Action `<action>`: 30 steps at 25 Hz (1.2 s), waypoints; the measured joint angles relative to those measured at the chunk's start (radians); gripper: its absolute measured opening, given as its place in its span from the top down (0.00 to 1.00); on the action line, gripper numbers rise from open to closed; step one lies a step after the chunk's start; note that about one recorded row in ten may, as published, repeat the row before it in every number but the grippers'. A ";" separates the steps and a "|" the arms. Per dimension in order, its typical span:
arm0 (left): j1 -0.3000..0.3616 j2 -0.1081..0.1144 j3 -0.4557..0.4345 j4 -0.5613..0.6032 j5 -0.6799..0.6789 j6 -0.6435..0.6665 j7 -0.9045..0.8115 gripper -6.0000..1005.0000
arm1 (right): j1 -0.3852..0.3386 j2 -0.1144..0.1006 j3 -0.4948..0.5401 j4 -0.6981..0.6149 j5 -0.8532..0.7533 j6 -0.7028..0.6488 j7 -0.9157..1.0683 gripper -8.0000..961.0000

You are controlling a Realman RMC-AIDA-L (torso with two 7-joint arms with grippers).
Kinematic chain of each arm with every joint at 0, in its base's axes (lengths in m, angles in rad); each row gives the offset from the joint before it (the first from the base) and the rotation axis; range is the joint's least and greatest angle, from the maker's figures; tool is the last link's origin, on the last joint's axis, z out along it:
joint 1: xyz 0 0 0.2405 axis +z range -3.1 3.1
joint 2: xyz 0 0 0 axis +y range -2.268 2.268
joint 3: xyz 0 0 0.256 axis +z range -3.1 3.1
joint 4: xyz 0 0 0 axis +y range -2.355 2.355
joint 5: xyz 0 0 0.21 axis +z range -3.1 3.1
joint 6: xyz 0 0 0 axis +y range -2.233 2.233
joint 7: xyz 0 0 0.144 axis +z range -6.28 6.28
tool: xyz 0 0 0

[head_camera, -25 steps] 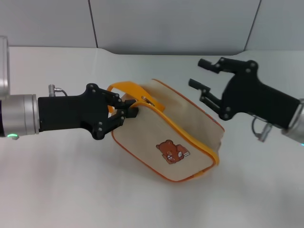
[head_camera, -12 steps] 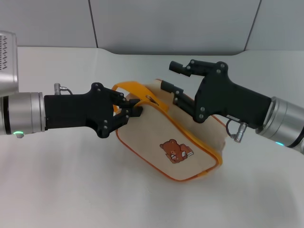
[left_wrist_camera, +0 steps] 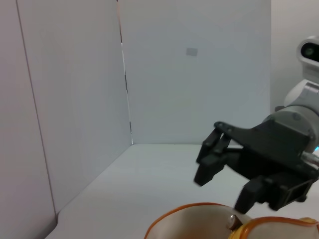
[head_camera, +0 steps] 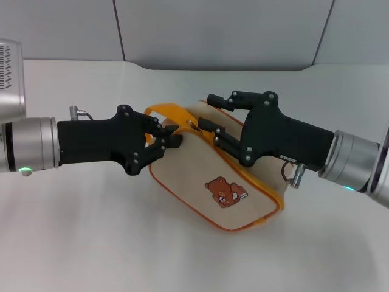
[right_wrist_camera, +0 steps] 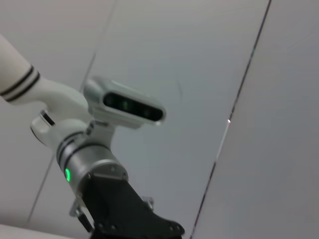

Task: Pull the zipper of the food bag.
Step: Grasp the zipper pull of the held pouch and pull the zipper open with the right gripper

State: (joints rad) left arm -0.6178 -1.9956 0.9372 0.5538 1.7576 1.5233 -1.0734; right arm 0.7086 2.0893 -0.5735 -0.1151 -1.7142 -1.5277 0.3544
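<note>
The left claw (head_camera: 172, 137) is pinching the near end of the food bag (head_camera: 213, 176), its black fingers pressed together on the fabric just under the orange strap loop (head_camera: 167, 114). From there the left arm is reaching back toward the left edge of the head view, a green light glowing on its silver wrist.

The right claw (head_camera: 208, 115) is hovering over the top of the bag with its fingers spread, one finger higher and one lower, the lower tip sitting just beside the zipper's (head_camera: 228, 159) small silvery pull tab (head_camera: 192, 126) (whether it is touching the tab cannot be told). The left wrist view is showing the same right claw (left_wrist_camera: 212, 162) open above the bag's orange rim, with the metal tab (left_wrist_camera: 232, 220) just below it.

The food bag is lying tilted on the white table (head_camera: 91, 243), between the two arms, its bear picture (head_camera: 223, 191) facing the head camera and the orange zip line running along its upper edge toward the right arm. The right wrist view is showing only the left arm and grey wall panels.
</note>
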 joint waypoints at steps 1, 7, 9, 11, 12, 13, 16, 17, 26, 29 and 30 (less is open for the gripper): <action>0.001 0.000 0.000 0.000 0.000 0.000 0.001 0.89 | 0.000 0.000 0.000 0.000 0.000 0.012 0.010 0.64; 0.004 0.000 0.000 0.000 -0.004 0.002 0.003 0.89 | 0.002 0.000 0.003 -0.008 0.047 0.053 0.073 0.64; 0.005 0.000 0.000 0.000 -0.005 0.003 0.003 0.89 | -0.004 -0.002 0.002 -0.012 0.063 0.040 0.087 0.64; 0.006 0.000 0.000 0.000 -0.005 0.001 0.003 0.89 | -0.006 -0.003 -0.003 -0.021 0.067 0.015 0.114 0.64; 0.006 0.000 0.000 0.000 -0.005 0.000 0.003 0.89 | -0.006 -0.003 -0.007 -0.027 0.067 0.001 0.132 0.64; 0.006 0.000 0.000 0.000 -0.005 0.000 0.003 0.89 | -0.003 -0.003 -0.011 -0.032 0.065 -0.013 0.152 0.64; 0.006 0.000 0.000 0.000 -0.005 0.000 0.003 0.89 | 0.007 -0.001 -0.036 -0.035 0.058 -0.024 0.180 0.64; 0.006 0.000 0.000 0.000 -0.005 0.000 0.004 0.89 | 0.010 0.000 -0.051 -0.034 0.057 -0.025 0.184 0.64; 0.006 0.000 0.000 0.001 -0.006 0.000 0.004 0.89 | 0.026 0.001 -0.125 -0.033 0.060 0.023 0.212 0.64; 0.006 0.000 0.000 0.002 -0.006 0.000 0.005 0.89 | 0.026 0.001 -0.118 -0.031 0.068 0.042 0.217 0.64; 0.005 0.000 0.000 0.002 -0.006 0.000 0.005 0.89 | 0.026 0.001 -0.112 -0.031 0.070 0.053 0.233 0.64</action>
State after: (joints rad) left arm -0.6127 -1.9957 0.9372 0.5554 1.7517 1.5229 -1.0681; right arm 0.7347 2.0901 -0.6852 -0.1464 -1.6445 -1.4747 0.5874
